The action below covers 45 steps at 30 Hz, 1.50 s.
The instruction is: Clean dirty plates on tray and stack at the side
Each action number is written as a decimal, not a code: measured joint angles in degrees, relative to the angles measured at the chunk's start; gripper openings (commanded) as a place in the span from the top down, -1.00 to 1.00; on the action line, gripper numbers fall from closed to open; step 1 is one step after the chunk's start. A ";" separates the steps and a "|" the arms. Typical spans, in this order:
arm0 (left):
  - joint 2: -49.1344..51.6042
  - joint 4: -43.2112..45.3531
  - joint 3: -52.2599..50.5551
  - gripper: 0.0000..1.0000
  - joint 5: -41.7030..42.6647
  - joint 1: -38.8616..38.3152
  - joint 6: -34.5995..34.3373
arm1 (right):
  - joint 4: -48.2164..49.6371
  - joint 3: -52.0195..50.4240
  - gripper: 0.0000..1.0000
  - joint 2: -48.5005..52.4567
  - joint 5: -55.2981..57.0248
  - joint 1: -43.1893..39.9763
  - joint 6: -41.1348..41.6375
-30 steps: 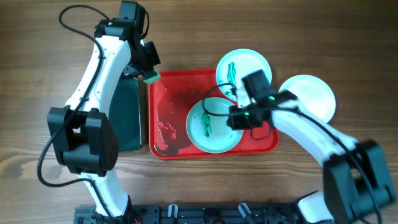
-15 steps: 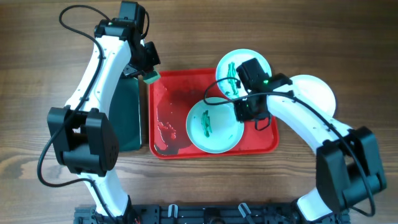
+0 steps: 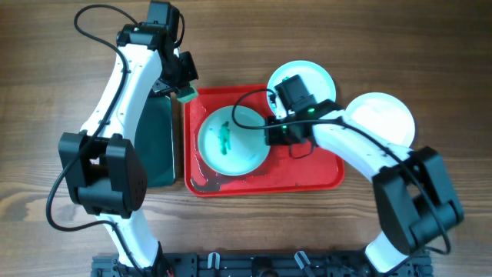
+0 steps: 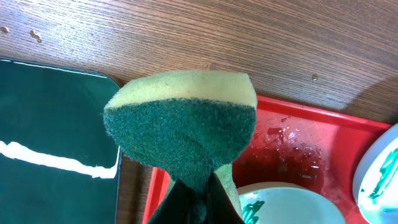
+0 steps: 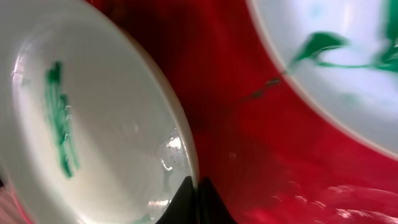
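A pale mint plate [image 3: 233, 140] with a green smear lies in the left half of the red tray [image 3: 307, 175]. My right gripper [image 3: 270, 132] is shut on its right rim; the right wrist view shows the fingertips [image 5: 196, 186] pinching the rim of that plate [image 5: 81, 124]. A second smeared plate [image 3: 301, 83] rests over the tray's far right corner and also shows in the right wrist view [image 5: 336, 62]. My left gripper [image 3: 184, 92] is shut on a yellow-and-green sponge [image 4: 180, 124] above the tray's far left corner.
A white plate [image 3: 382, 119] without visible smears lies on the table right of the tray. A dark tray [image 3: 157, 146] lies to the left of the red one, under the left arm. Dark wet patches sit in the red tray's near left part [image 3: 204, 165].
My right gripper has pulled the mint plate leftward from the tray's middle to its left half. The left arm and the sponge have not moved.
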 measured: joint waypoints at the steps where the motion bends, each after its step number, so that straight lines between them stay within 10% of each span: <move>1: 0.00 -0.04 0.00 0.92 0.07 0.00 0.24 | 1.99 0.07 0.91 1.84 0.00 1.29 2.56; 15: -0.02 11.06 -18.45 0.92 3.23 -11.13 22.67 | 7.15 0.17 0.91 5.84 -5.44 0.00 5.07; 27: -0.63 7.10 -23.10 0.92 -11.50 -12.35 8.02 | 7.39 0.17 0.91 6.03 -6.84 0.11 4.09; 36: -0.63 10.40 -23.32 0.92 12.57 -18.95 24.50 | 7.30 0.17 0.91 6.03 -6.80 -0.20 3.91; 45: -0.63 18.82 -23.28 0.92 -14.71 -15.45 3.04 | 7.74 0.17 0.91 6.05 -6.82 -0.42 3.93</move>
